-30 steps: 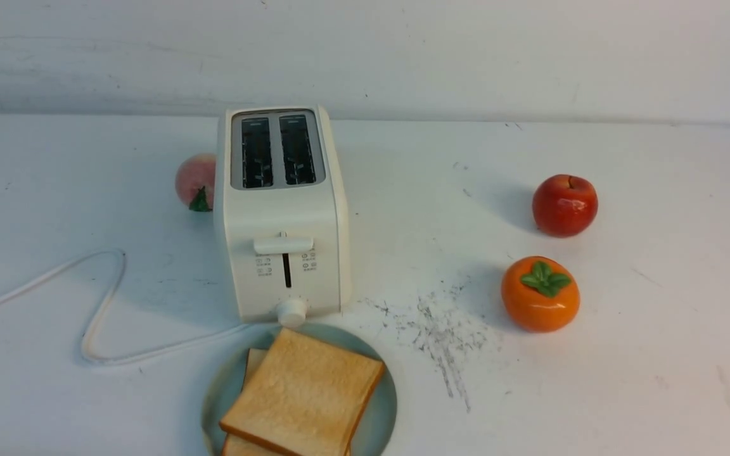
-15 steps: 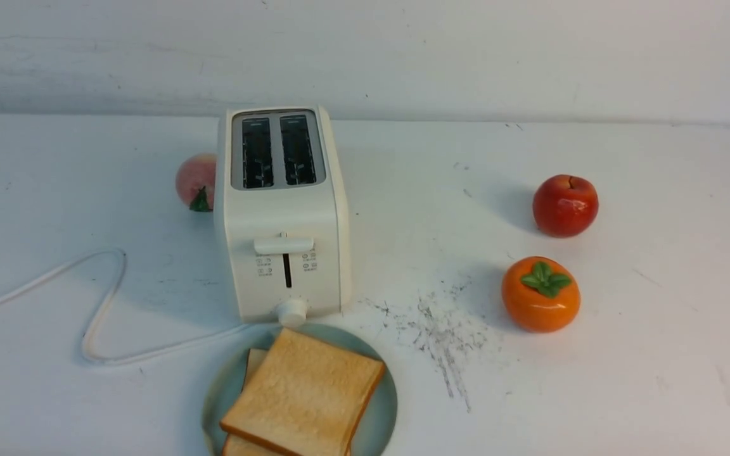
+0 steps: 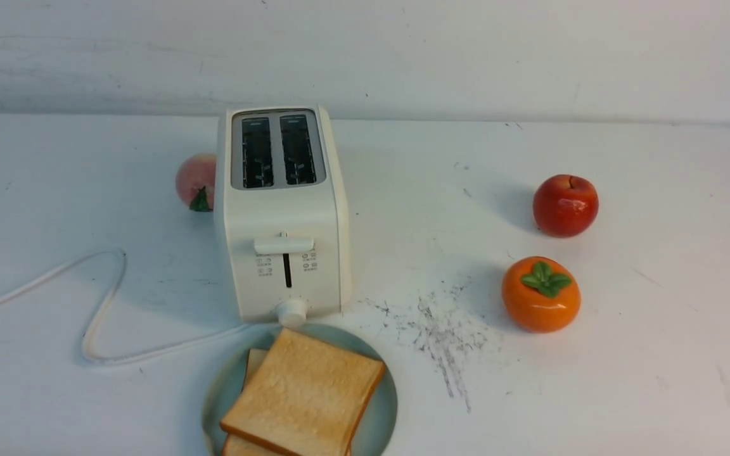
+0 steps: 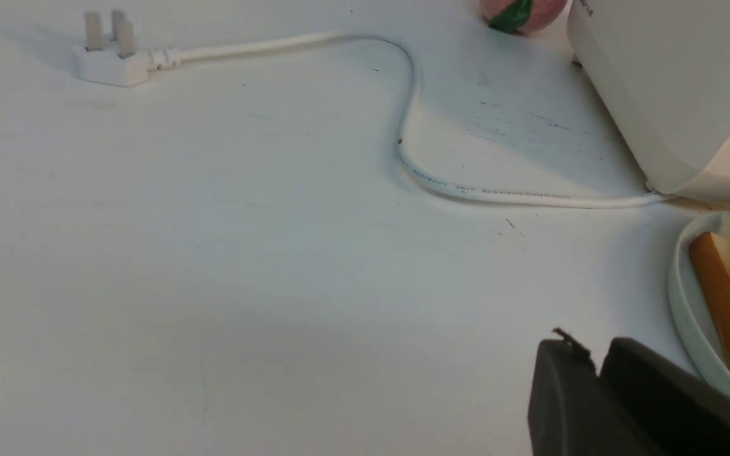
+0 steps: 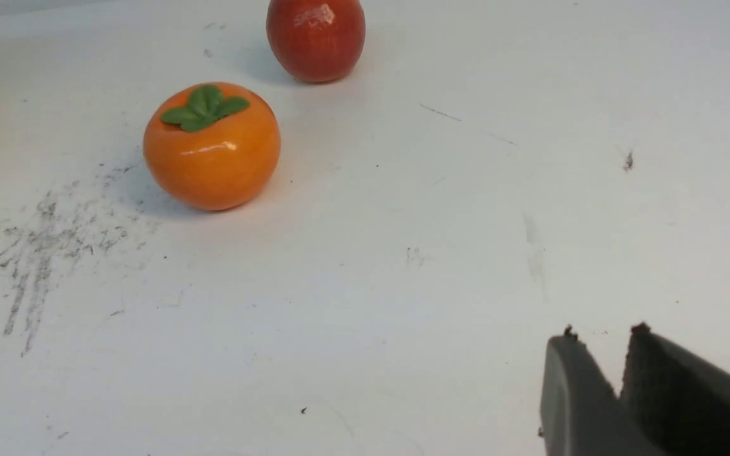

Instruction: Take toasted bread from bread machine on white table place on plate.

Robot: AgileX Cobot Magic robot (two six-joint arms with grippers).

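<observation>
Both slices of toasted bread (image 3: 305,396) lie stacked on the plate (image 3: 377,418), which sits on the worktop (image 3: 625,380) just in front of the bread machine (image 3: 281,215), whose two slots stand empty. The left tool (image 4: 596,358) hovers beside the plate's rim, its jaws nearly together and holding nothing. The right tool (image 5: 599,345) is well apart from the plate, near an orange persimmon (image 5: 211,145) and red apple (image 5: 315,38), partly open and likewise empty.
</observation>
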